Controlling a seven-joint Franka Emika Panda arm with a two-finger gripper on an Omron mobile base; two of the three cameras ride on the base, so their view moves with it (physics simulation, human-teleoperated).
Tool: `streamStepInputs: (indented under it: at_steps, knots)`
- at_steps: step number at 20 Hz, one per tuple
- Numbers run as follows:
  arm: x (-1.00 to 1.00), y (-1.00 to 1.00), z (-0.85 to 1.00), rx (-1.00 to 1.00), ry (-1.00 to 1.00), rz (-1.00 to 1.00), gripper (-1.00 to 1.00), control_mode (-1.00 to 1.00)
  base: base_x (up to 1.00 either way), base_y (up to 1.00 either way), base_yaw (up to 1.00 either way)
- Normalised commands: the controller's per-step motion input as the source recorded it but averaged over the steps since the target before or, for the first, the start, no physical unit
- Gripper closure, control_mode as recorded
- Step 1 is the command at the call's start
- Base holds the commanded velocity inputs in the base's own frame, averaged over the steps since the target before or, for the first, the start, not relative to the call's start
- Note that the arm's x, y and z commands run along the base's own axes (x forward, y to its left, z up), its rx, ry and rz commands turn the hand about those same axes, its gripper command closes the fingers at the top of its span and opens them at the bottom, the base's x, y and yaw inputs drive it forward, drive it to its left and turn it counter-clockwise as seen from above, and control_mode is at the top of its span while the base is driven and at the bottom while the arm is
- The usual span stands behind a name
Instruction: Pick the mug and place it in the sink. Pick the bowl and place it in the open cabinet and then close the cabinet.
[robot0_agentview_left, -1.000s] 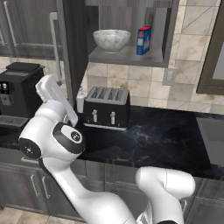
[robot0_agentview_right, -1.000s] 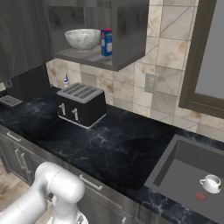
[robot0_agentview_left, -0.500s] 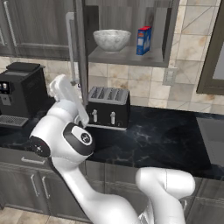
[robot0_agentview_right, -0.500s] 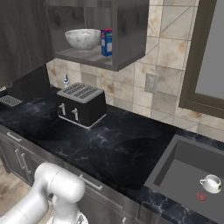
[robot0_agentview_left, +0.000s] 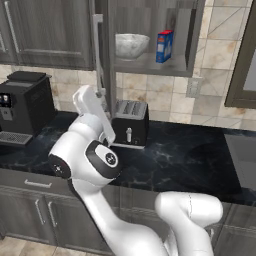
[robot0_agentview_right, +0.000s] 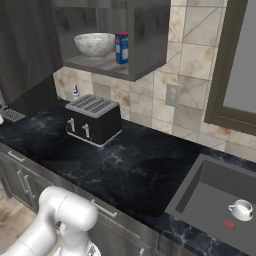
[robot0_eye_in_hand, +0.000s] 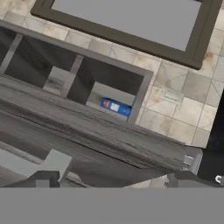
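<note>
Gripper (robot0_eye_in_hand: 111, 180) fingers are standing spread, pinching nothing, facing the cabinet (robot0_eye_in_hand: 87, 127) door edge; your bowl (robot0_agentview_left: 131, 45) is sitting above it on the shelf, mug (robot0_agentview_right: 241, 209) lying far right in the sink (robot0_agentview_right: 210, 200).

No lettering can be made out anywhere. The blue box (robot0_agentview_left: 164, 46) on the cabinet (robot0_agentview_left: 150, 64) shelf beside the bowl (robot0_agentview_left: 131, 45) carries a red and white patch on its front, but it is too small and blurred to read as words; from the right it shows the same smudge of colour, and in the hand view only a red and white blot. The toaster (robot0_agentview_right: 93, 119) and the coffee machine (robot0_agentview_left: 24, 107) on the countertop (robot0_agentview_right: 135, 167) bear knobs and levers, no legible marks.
</note>
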Motion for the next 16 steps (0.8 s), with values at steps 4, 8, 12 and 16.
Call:
streamStepInputs:
  at_steps: [4, 8, 12, 16]
  knots:
    - [0.00, -0.29, 0.00, 0.08, -0.06, -0.06, -1.00, -1.00, 0.00, 0.00, 0.00]
    - [0.00, -0.33, 0.00, 0.08, -0.04, -0.06, -1.00, -1.00, 0.00, 0.00, 0.00]
    - [0.00, -0.37, 0.00, 0.09, -0.02, -0.06, -1.00, -1.00, 0.00, 0.00, 0.00]
    - [0.07, -0.41, 0.00, 0.07, -0.01, -0.06, -1.00, -1.00, 0.00, 0.00, 0.00]
